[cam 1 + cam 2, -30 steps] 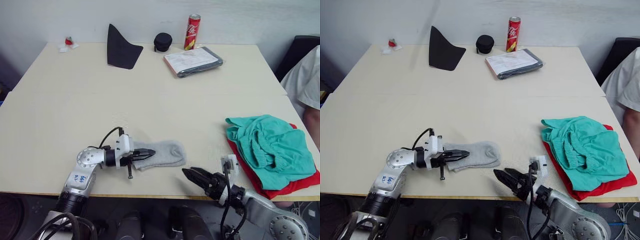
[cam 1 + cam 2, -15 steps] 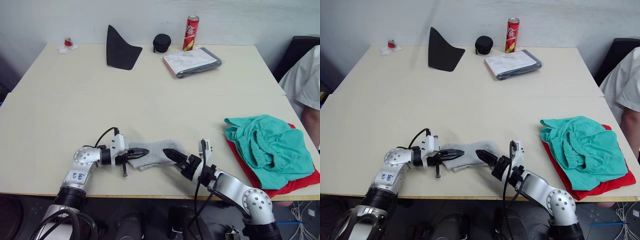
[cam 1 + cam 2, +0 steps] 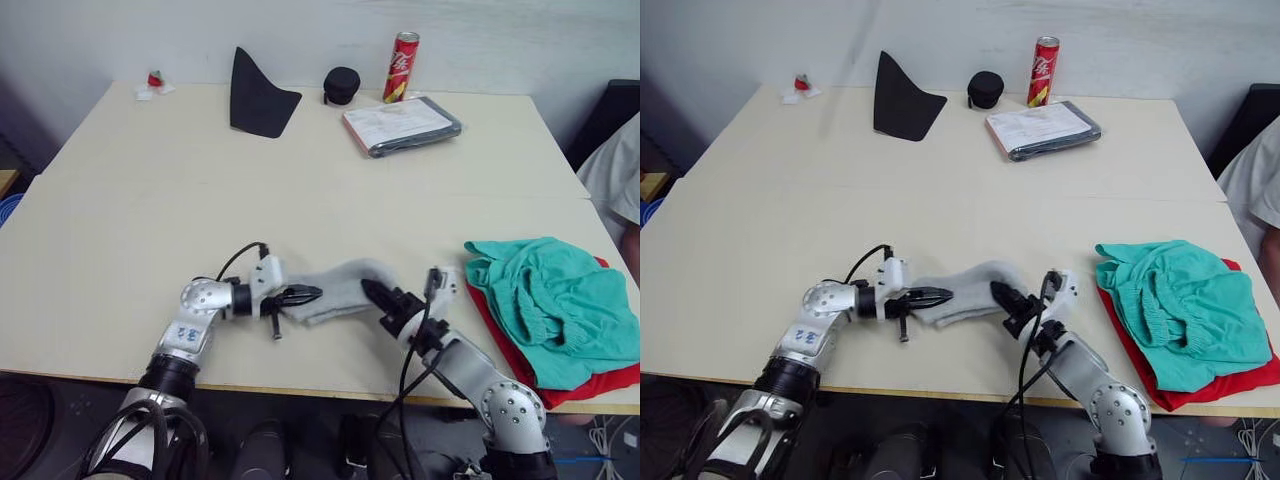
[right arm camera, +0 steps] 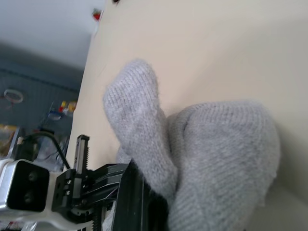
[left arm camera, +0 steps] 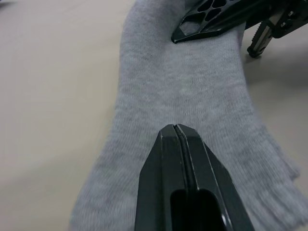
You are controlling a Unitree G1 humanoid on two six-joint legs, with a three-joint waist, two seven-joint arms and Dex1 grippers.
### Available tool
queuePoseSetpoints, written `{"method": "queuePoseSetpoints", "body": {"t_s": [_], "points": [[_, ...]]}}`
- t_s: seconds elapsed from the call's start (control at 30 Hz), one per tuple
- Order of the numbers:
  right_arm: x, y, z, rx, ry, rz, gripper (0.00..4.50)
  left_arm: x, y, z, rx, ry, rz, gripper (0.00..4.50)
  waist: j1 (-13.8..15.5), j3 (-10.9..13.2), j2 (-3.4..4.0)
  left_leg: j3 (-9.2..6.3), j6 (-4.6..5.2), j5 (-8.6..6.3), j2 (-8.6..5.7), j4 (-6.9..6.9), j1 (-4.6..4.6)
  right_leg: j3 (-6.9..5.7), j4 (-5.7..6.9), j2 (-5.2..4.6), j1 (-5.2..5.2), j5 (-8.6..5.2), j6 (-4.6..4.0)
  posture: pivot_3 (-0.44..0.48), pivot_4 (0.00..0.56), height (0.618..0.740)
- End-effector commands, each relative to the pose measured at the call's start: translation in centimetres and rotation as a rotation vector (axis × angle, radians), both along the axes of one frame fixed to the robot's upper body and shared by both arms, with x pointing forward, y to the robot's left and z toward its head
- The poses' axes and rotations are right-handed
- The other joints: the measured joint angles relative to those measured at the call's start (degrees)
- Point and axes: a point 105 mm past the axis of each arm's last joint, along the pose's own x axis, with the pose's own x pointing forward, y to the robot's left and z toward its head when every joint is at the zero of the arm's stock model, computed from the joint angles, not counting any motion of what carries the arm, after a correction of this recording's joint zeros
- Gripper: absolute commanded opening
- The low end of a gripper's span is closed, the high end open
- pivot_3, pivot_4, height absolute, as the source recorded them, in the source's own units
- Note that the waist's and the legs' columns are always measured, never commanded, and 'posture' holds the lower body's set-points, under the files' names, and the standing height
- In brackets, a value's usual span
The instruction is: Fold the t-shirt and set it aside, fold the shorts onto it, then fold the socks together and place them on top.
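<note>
The light grey socks [image 3: 338, 289] lie near the table's front edge, between my two grippers. My left gripper [image 3: 303, 294] is shut and rests on their left end; in the left wrist view its closed fingertips [image 5: 176, 137] lie on top of the knit with no cloth between them. My right gripper [image 3: 372, 292] is shut on the socks' right end, which rises in a hump. In the right wrist view the grey cloth [image 4: 211, 159] bunches over its black finger [image 4: 139, 197]. The teal-green shorts [image 3: 548, 300] lie on the red t-shirt [image 3: 600, 381] at the right.
At the back of the table [image 3: 150, 200] stand a black pointed fabric piece [image 3: 258, 95], a black round case [image 3: 342, 84], a red can [image 3: 403, 66] and a wrapped stack of papers [image 3: 400, 124]. A person's white sleeve [image 3: 625, 175] is at the right edge.
My right gripper came from the table's front edge to the socks' right end and closed on it. My left gripper stayed shut on the left end. The camera shifted.
</note>
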Motion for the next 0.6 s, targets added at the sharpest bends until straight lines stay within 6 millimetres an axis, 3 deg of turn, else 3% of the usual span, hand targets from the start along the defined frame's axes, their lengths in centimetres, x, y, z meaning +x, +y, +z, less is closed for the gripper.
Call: {"method": "queuePoseSetpoints", "body": {"t_s": [0.03, 0.1, 0.33, 0.43, 0.6], "points": [[0.6, -1.8, 2.8, -0.071, -0.107, -0.06, 0.01, 0.5, -1.2, 0.9, -0.01, -0.009, 0.017, 0.0, -0.2, 0.0, 0.02, 0.02, 0.02, -0.01, 0.0, 0.0, -0.02, 0.01, -0.08, 0.01, 0.0, 0.01, 0.02, 0.0, 0.15, 0.74], [0.9, -1.6, 3.5, -0.112, -0.135, -0.039, 0.01, 0.7, -1.6, 1.0, -0.013, 0.0, 0.022, 0.0, -0.8, 0.0, 0.05, 0.1, 0.0, -0.02, 0.0, -0.02, -0.03, 0.05, -0.13, 0.03, -0.04, 0.02, 0.03, 0.0, 0.15, 0.74], [1.8, 3.5, 3.8, -0.318, -0.159, 0.13, 0.01, 1.3, -1.1, -0.1, 0.025, 0.058, 0.094, 0.0, -1.6, 0.0, 0.06, 0.09, -0.21, 0.09, 0.12, -0.18, 0.08, 0.06, -0.02, 0.18, -0.1, 0.0, 0.0, 0.0, 0.15, 0.74], [1.6, 5.3, 3.0, -0.381, -0.136, 0.202, 0.01, 1.4, -0.5, -0.5, 0.038, 0.071, 0.123, 0.0, -1.6, 0.0, 0.06, 0.12, -0.2, 0.1, 0.11, -0.13, 0.09, 0.11, 0.05, 0.16, -0.11, 0.0, 0.0, 0.0, 0.15, 0.74], [1.1, 7.0, 1.0, -0.64, -0.188, 0.331, 0.01, 1.1, 1.1, -1.0, 0.051, 0.102, 0.17, 0.0, -1.7, 0.0, 0.06, 0.15, -0.19, 0.09, 0.09, -0.14, 0.09, 0.18, 0.04, 0.14, -0.11, 0.0, 0.0, 0.0, 0.15, 0.74]]}}
